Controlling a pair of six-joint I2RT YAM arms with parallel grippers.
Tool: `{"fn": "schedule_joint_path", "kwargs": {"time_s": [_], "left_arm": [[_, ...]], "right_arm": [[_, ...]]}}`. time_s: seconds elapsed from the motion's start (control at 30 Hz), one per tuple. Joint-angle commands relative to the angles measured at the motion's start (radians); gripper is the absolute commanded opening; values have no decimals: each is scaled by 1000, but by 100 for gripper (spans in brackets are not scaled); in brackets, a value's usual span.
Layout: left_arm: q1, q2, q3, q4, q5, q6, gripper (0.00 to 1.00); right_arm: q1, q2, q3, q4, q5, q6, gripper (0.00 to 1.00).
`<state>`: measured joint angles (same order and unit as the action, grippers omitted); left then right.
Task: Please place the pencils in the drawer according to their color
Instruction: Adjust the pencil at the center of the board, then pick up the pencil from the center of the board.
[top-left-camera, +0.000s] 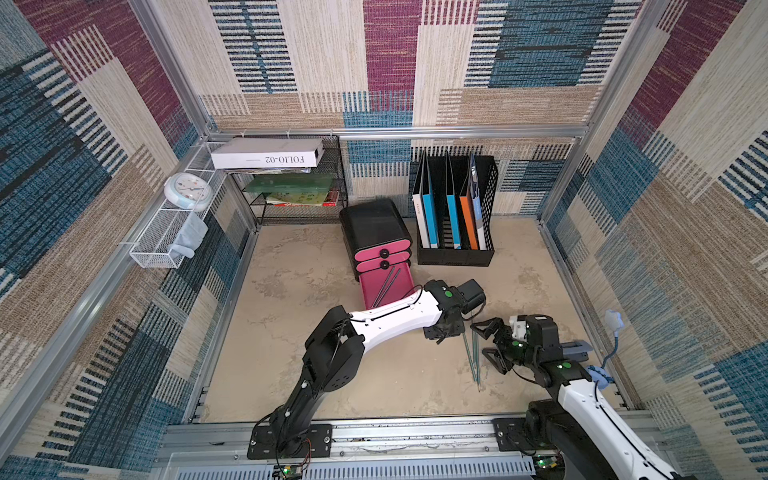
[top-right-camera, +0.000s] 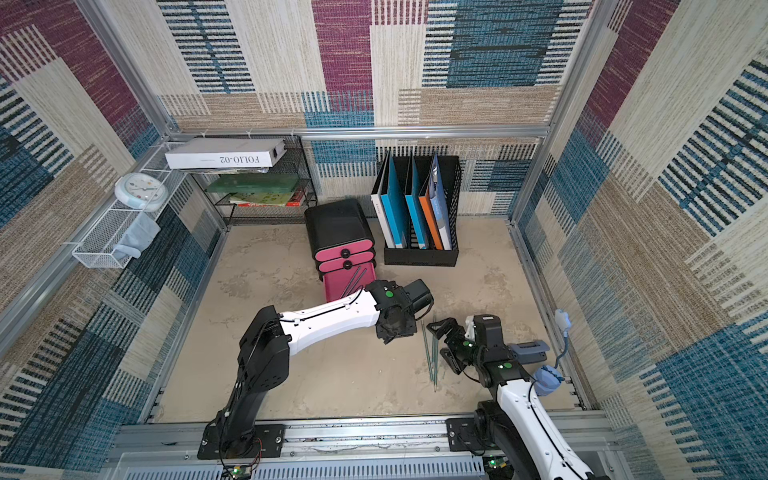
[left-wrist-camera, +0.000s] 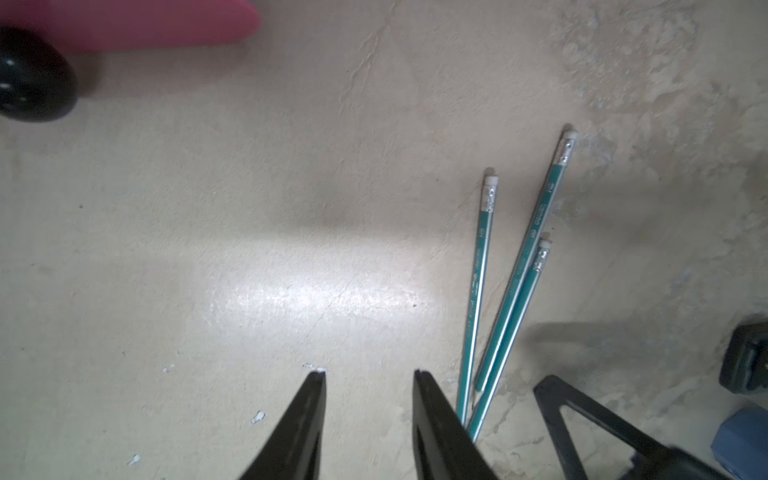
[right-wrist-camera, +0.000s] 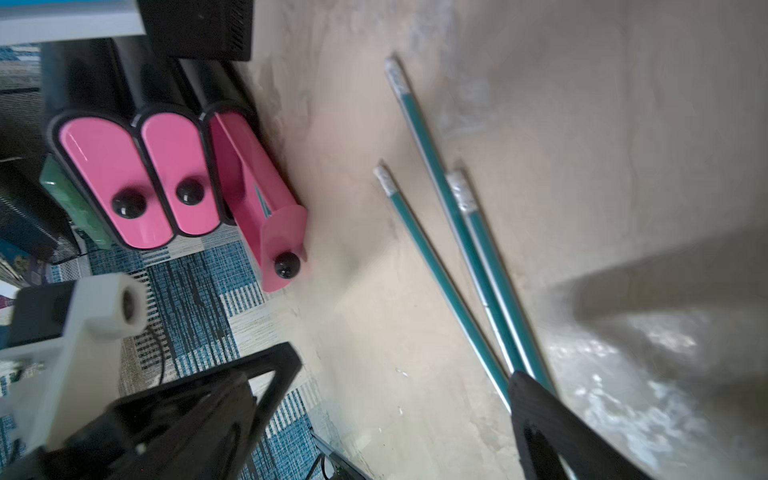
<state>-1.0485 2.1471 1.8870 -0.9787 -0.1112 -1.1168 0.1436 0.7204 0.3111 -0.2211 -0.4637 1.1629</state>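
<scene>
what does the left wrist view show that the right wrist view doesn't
Only the left wrist view: the empty gap between the left gripper's open fingers, close beside the pencils.
Only the right wrist view: the whole chest, with its two upper drawers shut and the bottom drawer pulled out.
Both: three teal pencils lying on the table, and the bottom drawer's black knob.
</scene>
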Motion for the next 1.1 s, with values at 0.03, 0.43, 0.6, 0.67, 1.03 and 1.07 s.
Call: {"fn": "schedule_joint_path", "kwargs": {"time_s": [0.03,0.43,0.6,0.67,1.03,1.07], "left_arm": [[1,68,81,6,40,142,39],[-13,232,249,-4,103,209,40],[-17,272,288,-18,84,178,40],[-18,285,297,-23,74,167,40],[-19,345,340,-40,10,166,40],[-20,352,344,-39,11,166,40]], "right_arm": [[-28,58,104,-70,69,-53,99],[-207,214,234,-111,44,-154,99],[-255,232,229,-112,25,-170,99],[-262,229,229,-114,20,-171,99],[-266,168,197,-127,-15,-159,99],[-266,159,193,-127,-18,-156,99]]}}
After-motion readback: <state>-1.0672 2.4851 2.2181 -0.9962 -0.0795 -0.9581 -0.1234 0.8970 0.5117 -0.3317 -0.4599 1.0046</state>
